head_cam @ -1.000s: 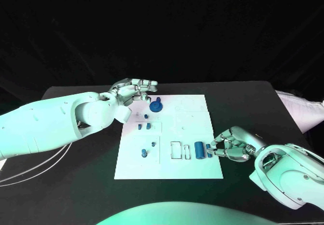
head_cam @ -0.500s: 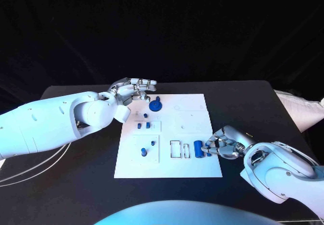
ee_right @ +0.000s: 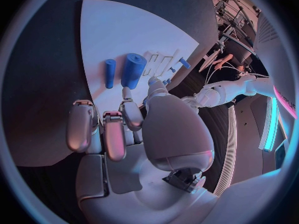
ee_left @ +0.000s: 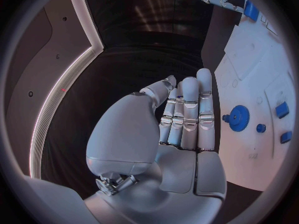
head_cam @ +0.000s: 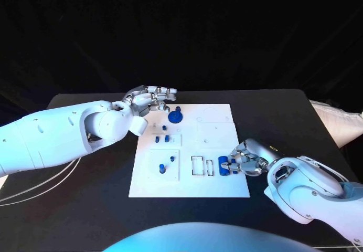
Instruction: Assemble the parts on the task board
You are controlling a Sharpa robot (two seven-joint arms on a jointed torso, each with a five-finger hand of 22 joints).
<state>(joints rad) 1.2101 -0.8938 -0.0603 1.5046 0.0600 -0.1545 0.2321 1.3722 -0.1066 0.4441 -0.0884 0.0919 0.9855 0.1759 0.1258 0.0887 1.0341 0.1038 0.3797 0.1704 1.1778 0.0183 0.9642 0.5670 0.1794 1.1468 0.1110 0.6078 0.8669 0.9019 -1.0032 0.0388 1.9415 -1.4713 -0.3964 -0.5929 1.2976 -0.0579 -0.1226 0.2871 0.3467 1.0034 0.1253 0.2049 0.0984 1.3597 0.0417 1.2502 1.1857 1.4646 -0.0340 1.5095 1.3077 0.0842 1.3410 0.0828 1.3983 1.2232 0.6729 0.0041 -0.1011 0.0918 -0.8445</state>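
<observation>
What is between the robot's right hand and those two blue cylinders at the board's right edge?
Nothing visible. In the right wrist view, only bare white task board lies between the right hand's fingertips and the thick blue cylinder and the thin blue cylinder. The right hand sits right beside them.

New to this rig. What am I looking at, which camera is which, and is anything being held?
It is a two-armed robot at a black table. One picture looks down from its head; the two round ones come from cameras at its wrists. In the middle lies a white task board carrying small blue parts, among them a blue gear and a blue cylinder. The left hand hovers near the board's far corner, fingers straight, holding nothing. The right hand sits by the cylinder with fingers curled; the wrist view shows no grip on it.
</observation>
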